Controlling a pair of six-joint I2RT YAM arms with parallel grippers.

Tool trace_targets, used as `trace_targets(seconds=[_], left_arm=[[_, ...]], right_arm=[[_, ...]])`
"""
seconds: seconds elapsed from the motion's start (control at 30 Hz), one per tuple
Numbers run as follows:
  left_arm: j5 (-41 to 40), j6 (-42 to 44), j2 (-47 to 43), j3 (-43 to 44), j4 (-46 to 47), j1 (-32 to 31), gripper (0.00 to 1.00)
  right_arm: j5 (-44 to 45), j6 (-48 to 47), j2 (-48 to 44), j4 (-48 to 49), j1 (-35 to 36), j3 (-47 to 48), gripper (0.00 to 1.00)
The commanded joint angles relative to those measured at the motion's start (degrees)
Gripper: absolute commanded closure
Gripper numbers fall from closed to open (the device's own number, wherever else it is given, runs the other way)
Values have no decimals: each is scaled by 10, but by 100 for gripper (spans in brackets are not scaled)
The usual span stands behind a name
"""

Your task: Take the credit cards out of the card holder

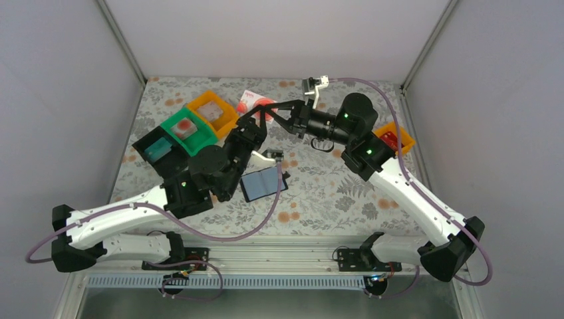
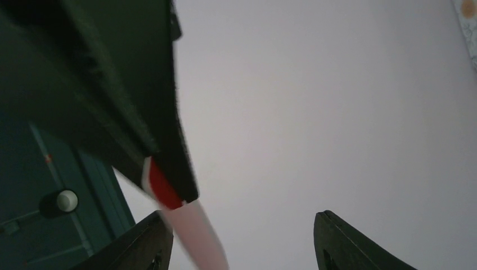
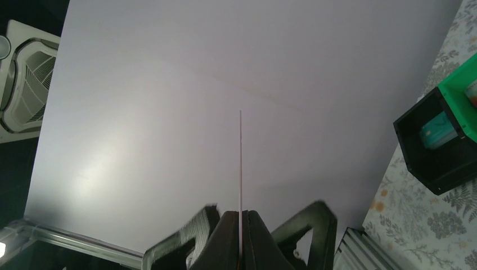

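Credit card (image 1: 253,99) clamped edge-on between right fingers (image 3: 256,242), left fingers (image 2: 349,247) parted around it

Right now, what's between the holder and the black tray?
The left arm, crossing above the table between holder and black tray; top view shows it.

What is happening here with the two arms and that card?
The right hand is shut on a red and white credit card and holds it in the air. The left hand, open, is placed around the card, apparently to take it. The black card holder lies open on the table.
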Motion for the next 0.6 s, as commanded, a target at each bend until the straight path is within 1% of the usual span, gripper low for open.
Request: trace_targets(seconds=[0.0, 0.07, 0.1, 0.2, 0.23, 0.33, 0.4, 0.43, 0.47, 0.5, 0.53, 0.57], left_arm=[[-5, -18, 8, 18, -5, 27, 41], [-4, -22, 7, 15, -6, 34, 51], [-5, -26, 9, 15, -7, 34, 59], [-12, -42, 13, 20, -22, 36, 90], [-17, -47, 14, 19, -26, 36, 97], [-24, -73, 19, 18, -45, 37, 98], [-29, -114, 24, 24, -84, 40, 98], [-31, -141, 28, 32, -110, 41, 98], [-33, -166, 32, 37, -137, 45, 98], [-34, -193, 36, 48, -168, 50, 98], [-34, -226, 43, 62, -203, 58, 98], [-31, -266, 52, 87, -251, 69, 98]], right_arm=[[3, 1, -21, 7, 11, -10, 96], [5, 1, -21, 6, 11, -10, 96], [3, 2, -18, 8, 11, -11, 96], [-6, 2, -8, 9, 12, -7, 96], [-8, 3, -5, 9, 12, -6, 96], [-13, 0, 2, 18, 12, -11, 96], [-22, -3, 6, 23, 12, -17, 96], [-24, -8, 10, 16, 11, -16, 90], [-26, -15, 15, 8, 10, -14, 72], [-31, -25, 20, -1, 6, -9, 52], [-34, -38, 24, -12, -1, -3, 35], [-35, -59, 29, -23, -11, 4, 21]])
